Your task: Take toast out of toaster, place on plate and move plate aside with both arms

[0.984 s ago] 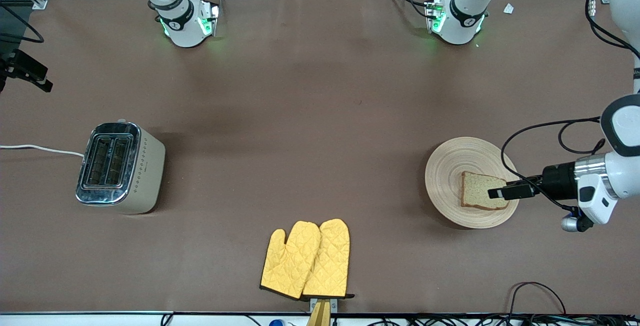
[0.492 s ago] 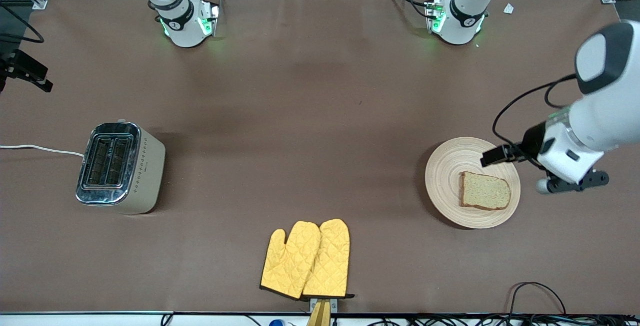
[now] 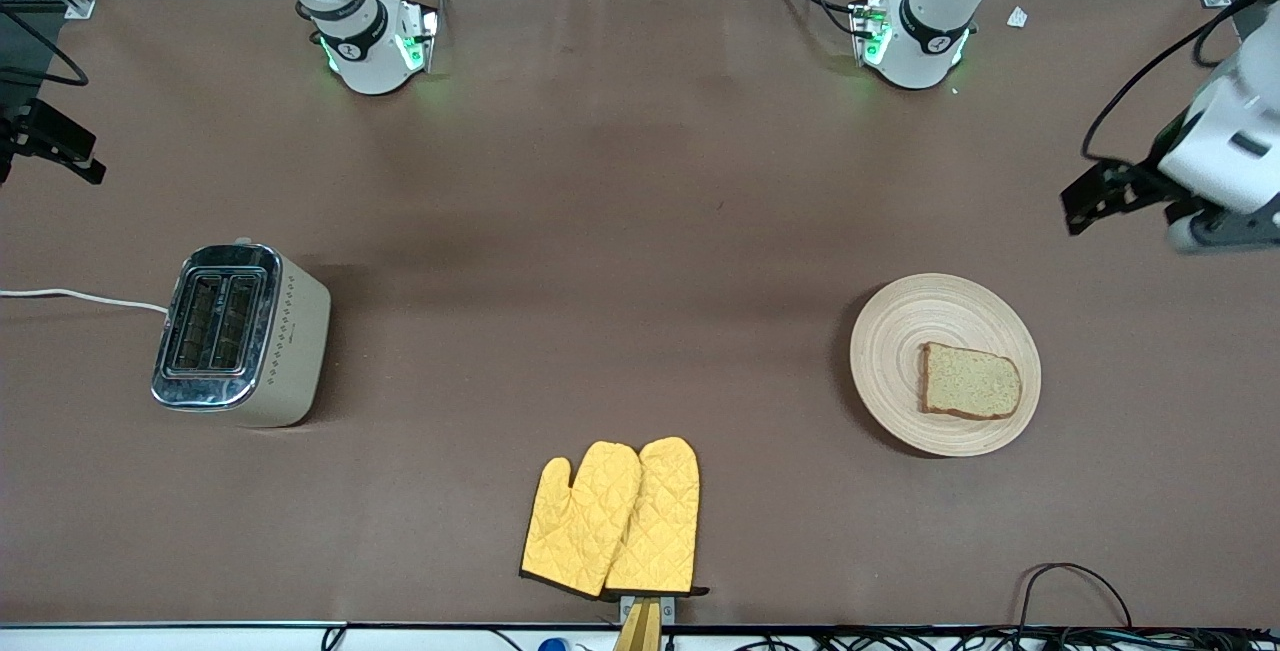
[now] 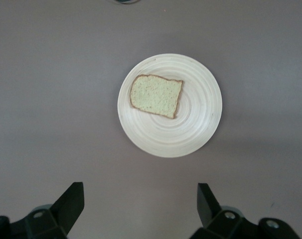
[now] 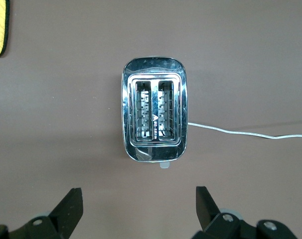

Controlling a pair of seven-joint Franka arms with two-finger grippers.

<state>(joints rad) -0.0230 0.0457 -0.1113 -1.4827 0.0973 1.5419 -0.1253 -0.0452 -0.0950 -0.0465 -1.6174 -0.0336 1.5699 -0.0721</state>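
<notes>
The toast [image 3: 970,381] lies flat on the round beige plate [image 3: 890,351] toward the left arm's end of the table. My left gripper [image 3: 1085,199] is open and empty, raised over bare table beside the plate. In the left wrist view the toast [image 4: 156,95] and plate [image 4: 191,129] lie well clear of my open left gripper [image 4: 140,194]. My right gripper [image 5: 139,199] is open and empty, high over the toaster [image 5: 154,114]. It is partly visible at the left edge of the front view.
The toaster [image 3: 235,336], both slots empty, stands toward the right arm's end, its white cord [image 3: 80,298] running off the table. A pair of yellow oven mitts [image 3: 612,519] lies at the table edge nearest the front camera.
My left gripper has risen off the plate and swung away toward the table's end. The toast stays on the plate.
</notes>
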